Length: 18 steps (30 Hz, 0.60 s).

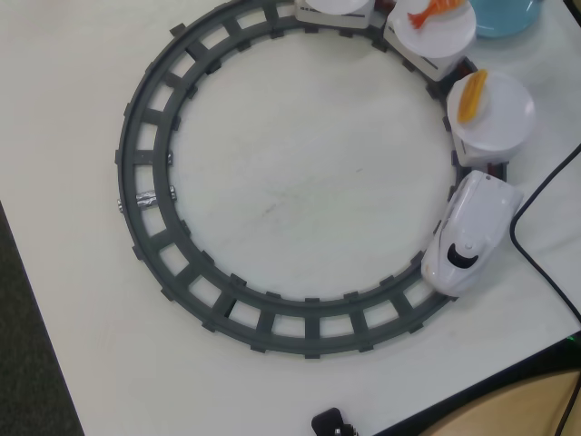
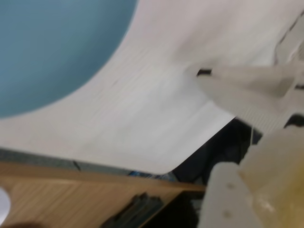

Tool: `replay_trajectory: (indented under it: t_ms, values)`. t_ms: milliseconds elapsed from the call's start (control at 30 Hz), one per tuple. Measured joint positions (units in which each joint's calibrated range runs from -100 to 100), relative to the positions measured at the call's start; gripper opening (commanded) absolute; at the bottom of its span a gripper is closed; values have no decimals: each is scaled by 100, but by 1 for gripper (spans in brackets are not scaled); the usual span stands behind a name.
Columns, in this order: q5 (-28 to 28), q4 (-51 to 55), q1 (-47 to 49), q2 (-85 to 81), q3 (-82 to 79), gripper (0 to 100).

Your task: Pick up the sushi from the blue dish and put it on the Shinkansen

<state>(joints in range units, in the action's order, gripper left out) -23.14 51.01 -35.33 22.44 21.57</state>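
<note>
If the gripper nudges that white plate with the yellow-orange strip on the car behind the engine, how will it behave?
The white plate probably tips or slides easily: it looks like light plastic perched atop its car. The yellow-orange strip lies loose near the rim, so it likely slips off.

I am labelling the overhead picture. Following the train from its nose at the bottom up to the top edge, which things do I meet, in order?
Shinkansen engine → white plate with the yellow-orange strip → white plate with the orange shrimp → a third white plate, cut off by the edge, and the blue dish in the corner.

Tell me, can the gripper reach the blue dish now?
Probably yes. In the wrist view the blue dish sits near the gripper, with only bare white table between them; nothing seems to block the way.
</note>
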Motion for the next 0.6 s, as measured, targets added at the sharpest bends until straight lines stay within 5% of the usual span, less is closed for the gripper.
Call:
replay_trajectory:
  t_ms: [233, 600]
  values:
    - [256, -665, 158, -34, -594, 2]
    - [293, -35, 252, -1642, -1918, 2]
